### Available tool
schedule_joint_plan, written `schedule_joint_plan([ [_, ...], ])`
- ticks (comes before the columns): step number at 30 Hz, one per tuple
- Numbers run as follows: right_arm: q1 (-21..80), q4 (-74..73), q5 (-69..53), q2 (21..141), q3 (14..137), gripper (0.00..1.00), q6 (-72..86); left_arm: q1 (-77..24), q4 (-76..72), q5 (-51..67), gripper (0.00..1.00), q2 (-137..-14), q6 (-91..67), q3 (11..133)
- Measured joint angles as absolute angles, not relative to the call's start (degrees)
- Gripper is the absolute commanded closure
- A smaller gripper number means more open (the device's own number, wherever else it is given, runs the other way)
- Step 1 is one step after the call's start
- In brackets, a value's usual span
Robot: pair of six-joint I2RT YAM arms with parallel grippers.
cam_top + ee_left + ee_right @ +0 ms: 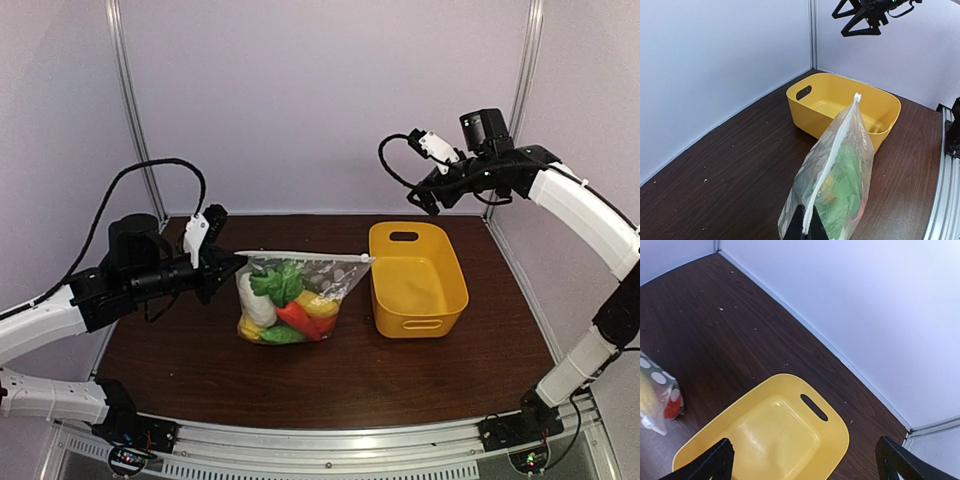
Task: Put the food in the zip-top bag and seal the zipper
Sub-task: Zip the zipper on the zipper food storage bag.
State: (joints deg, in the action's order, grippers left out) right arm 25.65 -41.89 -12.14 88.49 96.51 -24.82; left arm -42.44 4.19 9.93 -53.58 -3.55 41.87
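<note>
No readable text, labels, brands or numbers on anything in view.

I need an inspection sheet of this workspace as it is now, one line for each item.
Surface: dark wooden table, few pale specks.
Job's things: zip-top bag upright, food inside; zipper looks closed.
Clutter: yellow basket, empty.
Grippers: left gripper jaws shut on zipper; right gripper raised, jaws open.
Cables: black cables loop over both arms.
Surroundings: pale walls, metal posts.
</note>
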Motion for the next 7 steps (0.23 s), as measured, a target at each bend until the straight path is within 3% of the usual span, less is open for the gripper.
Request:
schedule_joint_plan([
  [7,24.2,-32.8,-2.6,83.0,82.8,0.0,-18.7,-42.4,2.5,8.8,1.0,-54.7,-3.6,42.2],
])
